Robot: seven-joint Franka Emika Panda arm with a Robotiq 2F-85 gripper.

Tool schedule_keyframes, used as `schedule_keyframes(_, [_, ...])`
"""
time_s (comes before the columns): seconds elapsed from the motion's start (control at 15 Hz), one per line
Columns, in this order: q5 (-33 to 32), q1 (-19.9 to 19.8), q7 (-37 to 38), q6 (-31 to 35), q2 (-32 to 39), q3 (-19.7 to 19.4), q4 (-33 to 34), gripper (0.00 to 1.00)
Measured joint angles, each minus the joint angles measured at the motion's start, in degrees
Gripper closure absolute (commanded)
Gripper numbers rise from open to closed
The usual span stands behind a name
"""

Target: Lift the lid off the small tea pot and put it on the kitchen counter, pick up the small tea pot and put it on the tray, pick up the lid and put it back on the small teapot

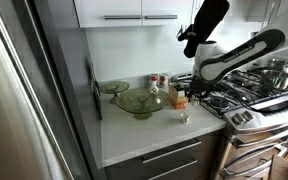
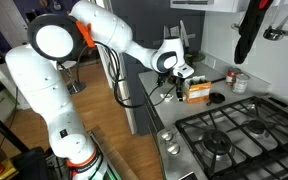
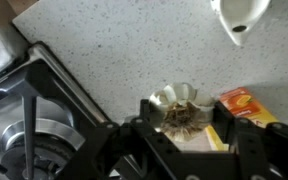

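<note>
In the wrist view the lid of the small tea pot is held above the kitchen counter (image 3: 114, 50). My gripper (image 3: 184, 135) is closed on the lid, with one finger on each side of it. The whitish small tea pot with a pointed spout is at the top right, standing on the counter apart from the lid. It also shows as a small pale spot in an exterior view (image 1: 184, 117). The green glass tray (image 1: 141, 101) stands on the counter (image 1: 144, 135), apart from my gripper (image 1: 179, 93). The gripper also shows in an exterior view (image 2: 174, 68).
An orange-and-white carton (image 3: 246, 105) (image 2: 197, 92) stands right beside the lid. A smaller green dish (image 1: 112, 88) sits behind the tray. The black gas stove (image 3: 34, 120) (image 2: 234, 130) borders the counter. A metal can (image 2: 240, 82) stands near the carton. A steel pot (image 1: 279, 72) sits on the stove.
</note>
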Motion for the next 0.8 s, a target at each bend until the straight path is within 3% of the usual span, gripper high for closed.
schedule_keyframes(0.27, [-0.04,-0.67,0.15,0.0,2.38,-1.09,-0.04,0.64])
schedule_keyframes(0.33, [-0.04,-0.67,0.17,0.0,2.97,-1.22,-0.04,0.32])
schedule_keyframes(0.4, [-0.04,-0.67,0.2,0.0,3.5,-1.3,-0.05,0.13])
schedule_keyframes(0.53, [-0.03,-0.66,0.33,0.0,4.21,-1.45,-0.05,0.01])
schedule_keyframes(0.8, [-0.03,-0.37,0.68,-0.02,3.66,-1.46,-0.39,0.0])
